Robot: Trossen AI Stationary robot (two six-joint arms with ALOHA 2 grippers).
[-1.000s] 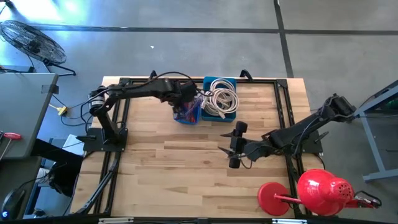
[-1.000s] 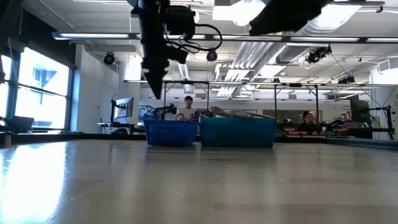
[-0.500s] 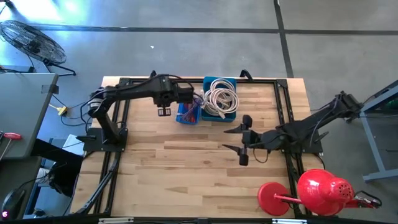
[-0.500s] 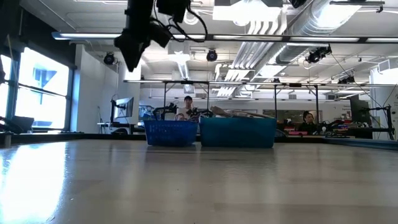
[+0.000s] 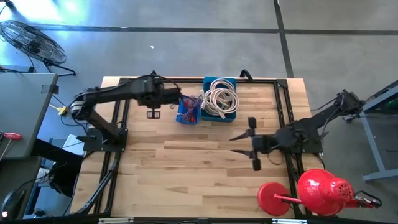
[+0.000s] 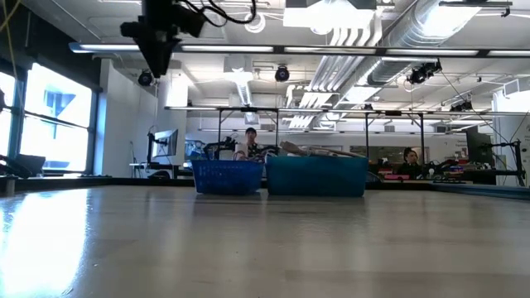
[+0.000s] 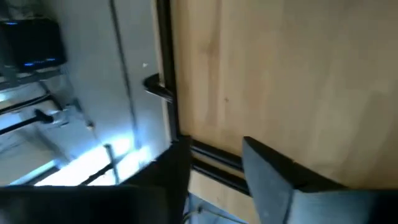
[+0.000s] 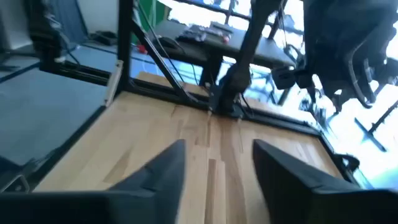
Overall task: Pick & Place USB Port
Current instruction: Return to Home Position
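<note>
Two arms are pulling back, both empty. Nearest us, the right gripper point(image 8: 219, 144) sits over the right-hand middle of the table point(image 5: 180, 168). It has slid further toward its own base over the last second. Its fingers stand apart with only bare wood between them. Further back, the left gripper point(image 7: 216, 142) has swung off the blue mesh basket point(image 6: 228, 178), where it hung a second ago. It now hovers high, just left of the basket, fingers likewise spread and carrying nothing. We read this as the sorting finished and the retreat to rest under way; we see no cable left on the boards.

At the far edge the two containers stand just beside each other. The basket holds a tangle of pink and purple charger cables point(image 5: 188, 111). The larger teal bin point(image 6: 316, 178) holds coiled white cables point(image 5: 219, 98), which rise a little above its rim. Beyond the table, a person point(image 6: 251, 136) shows behind the basket and a second person point(image 6: 407, 161) further right.
</note>
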